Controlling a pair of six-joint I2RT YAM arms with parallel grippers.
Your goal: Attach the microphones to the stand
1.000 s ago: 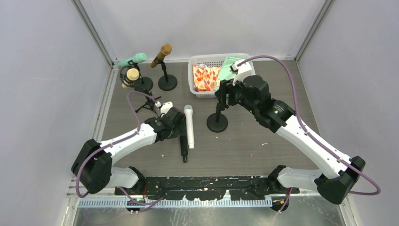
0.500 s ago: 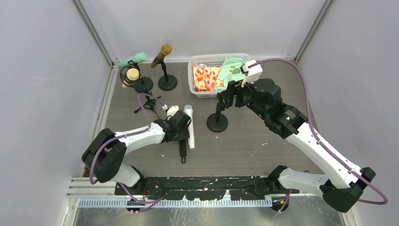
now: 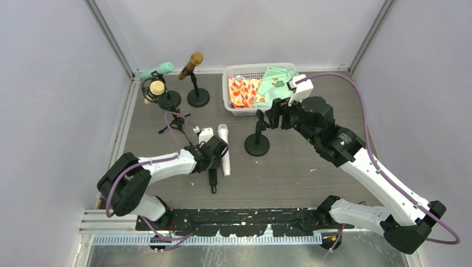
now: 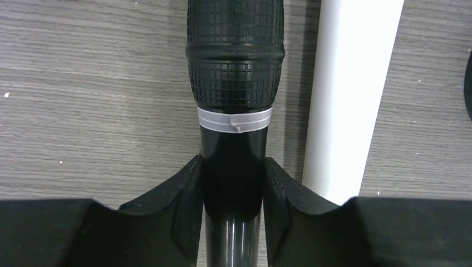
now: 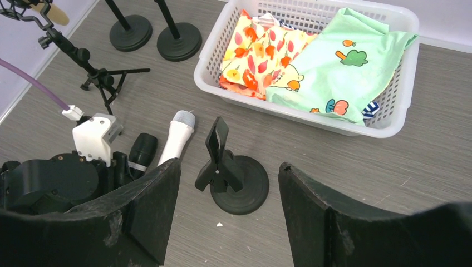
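Observation:
A black microphone (image 3: 212, 181) lies flat on the table beside a white microphone (image 3: 224, 147). My left gripper (image 3: 214, 153) is low over the black one. In the left wrist view its fingers (image 4: 183, 194) press both sides of the glossy handle just behind the mesh head of the black microphone (image 4: 235, 55), and the white microphone (image 4: 348, 94) lies just to the right. The empty stand (image 3: 257, 146) with a spring clip (image 5: 220, 150) stands right of them. My right gripper (image 3: 271, 117) hovers open above that stand (image 5: 239, 186), touching nothing.
At the back left, a teal microphone (image 3: 157, 70) and a brown microphone (image 3: 191, 64) sit on round-based stands, and a cream one (image 3: 155, 90) sits on a tripod. A white basket (image 3: 256, 67) of printed cloths stands behind the empty stand.
My left gripper came down onto the black microphone and closed on its handle. The right gripper drifted slightly right, staying open above the empty stand.

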